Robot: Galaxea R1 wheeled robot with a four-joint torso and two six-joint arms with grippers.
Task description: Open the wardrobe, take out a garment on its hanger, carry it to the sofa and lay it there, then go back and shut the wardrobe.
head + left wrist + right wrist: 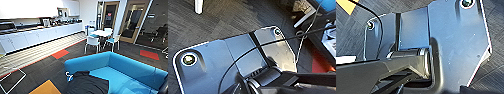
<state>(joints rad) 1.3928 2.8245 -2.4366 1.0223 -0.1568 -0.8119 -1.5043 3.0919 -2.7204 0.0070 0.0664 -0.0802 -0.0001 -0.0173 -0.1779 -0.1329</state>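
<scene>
We see left wrist plate: wide, dark grey-blue, glossy, pale rim, rounded corners. Round fittings at corners, pale ring around dark centre. Thin black cable arcs over plate; second thin wire forms small loop. Black jointed bar beside it. Right wrist plate: same dark sheen, corner fitting, thin black cable, black bar.
</scene>
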